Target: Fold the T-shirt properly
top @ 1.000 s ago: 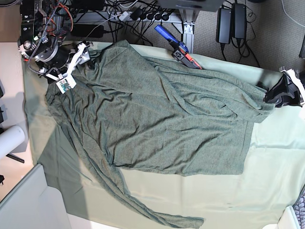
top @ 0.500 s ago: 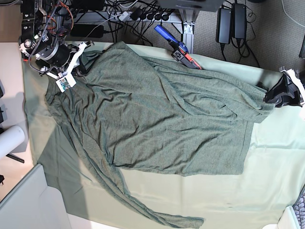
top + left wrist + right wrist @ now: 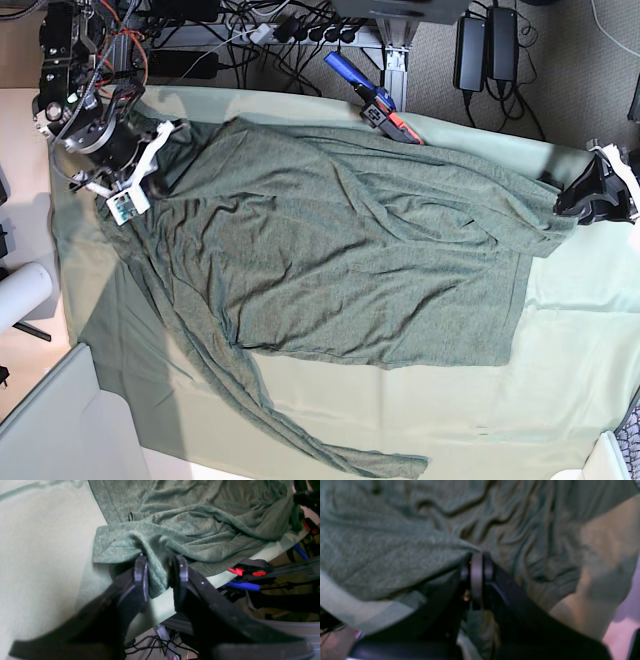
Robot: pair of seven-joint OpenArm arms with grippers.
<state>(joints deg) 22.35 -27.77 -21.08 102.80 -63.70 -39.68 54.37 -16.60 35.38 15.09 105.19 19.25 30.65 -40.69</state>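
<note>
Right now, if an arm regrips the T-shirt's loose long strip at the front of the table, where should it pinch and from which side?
Probably the free tip of the T-shirt strip, at. It lies flat and narrow on the pale tablecloth with bare cloth around it, so come straight down from above, jaws across the strip's width.

Table under a pale mint tablecloth [image 3: 580, 330]; the dark T-shirt [image 3: 340, 250] is lying rumpled across it, one sleeve trailing near.

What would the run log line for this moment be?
left gripper: shut on T-shirt | right gripper: shut on T-shirt | fold: not done
</note>
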